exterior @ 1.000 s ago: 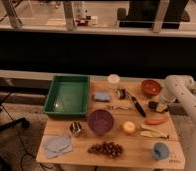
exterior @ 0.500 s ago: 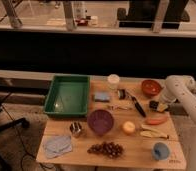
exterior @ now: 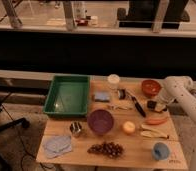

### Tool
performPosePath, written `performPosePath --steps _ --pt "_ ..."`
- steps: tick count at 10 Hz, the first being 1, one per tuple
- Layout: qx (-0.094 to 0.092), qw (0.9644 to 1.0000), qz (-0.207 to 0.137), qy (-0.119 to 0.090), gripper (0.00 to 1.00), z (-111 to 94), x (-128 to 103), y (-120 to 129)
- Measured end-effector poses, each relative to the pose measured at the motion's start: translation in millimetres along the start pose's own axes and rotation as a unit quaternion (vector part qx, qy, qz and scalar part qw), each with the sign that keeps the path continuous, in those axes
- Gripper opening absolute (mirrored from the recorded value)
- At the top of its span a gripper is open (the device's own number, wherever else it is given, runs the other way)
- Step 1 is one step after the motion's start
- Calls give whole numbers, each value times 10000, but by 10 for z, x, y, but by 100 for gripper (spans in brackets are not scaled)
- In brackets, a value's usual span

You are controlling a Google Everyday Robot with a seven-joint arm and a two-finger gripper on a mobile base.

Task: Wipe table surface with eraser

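We look down on a light wooden table surface (exterior: 136, 150) standing before a dark wall and a railing. The white arm (exterior: 183, 97) reaches in from the right edge, and the gripper (exterior: 159, 105) sits low over the right side of the tabletop. We see the small dark eraser (exterior: 154, 105) right at the gripper's tip, but whether it is pinched or merely touched we cannot tell.

Just left of the gripper lies a long black-handled tool (exterior: 137, 106), and farther left a light-blue pad (exterior: 102, 96). Behind the gripper, toward the wall, stands a reddish-brown bowl (exterior: 151, 88), with a white cup (exterior: 113, 80) to the left of that. Just in front of the gripper lies an orange carrot-like piece (exterior: 156, 120), then a pale banana-like piece (exterior: 153, 134) and a small orange fruit (exterior: 128, 127). A purple bowl (exterior: 100, 121) sits to the left in front, a bunch of grapes (exterior: 106, 148) nearer us, and a blue cup (exterior: 160, 150) at the near right corner. Far to the left are a green tray (exterior: 55, 95), a small metal cup (exterior: 76, 129) and a bluish cloth (exterior: 58, 145).
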State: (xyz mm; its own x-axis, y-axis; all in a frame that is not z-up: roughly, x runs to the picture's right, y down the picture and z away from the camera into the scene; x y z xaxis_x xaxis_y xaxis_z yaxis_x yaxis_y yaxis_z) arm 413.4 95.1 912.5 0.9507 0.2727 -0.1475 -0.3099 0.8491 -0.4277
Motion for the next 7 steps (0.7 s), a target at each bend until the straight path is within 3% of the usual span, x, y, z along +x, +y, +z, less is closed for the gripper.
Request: performPosePath --steps 7 --pt "29 9998 -183 -7 3 -41 -126 89"
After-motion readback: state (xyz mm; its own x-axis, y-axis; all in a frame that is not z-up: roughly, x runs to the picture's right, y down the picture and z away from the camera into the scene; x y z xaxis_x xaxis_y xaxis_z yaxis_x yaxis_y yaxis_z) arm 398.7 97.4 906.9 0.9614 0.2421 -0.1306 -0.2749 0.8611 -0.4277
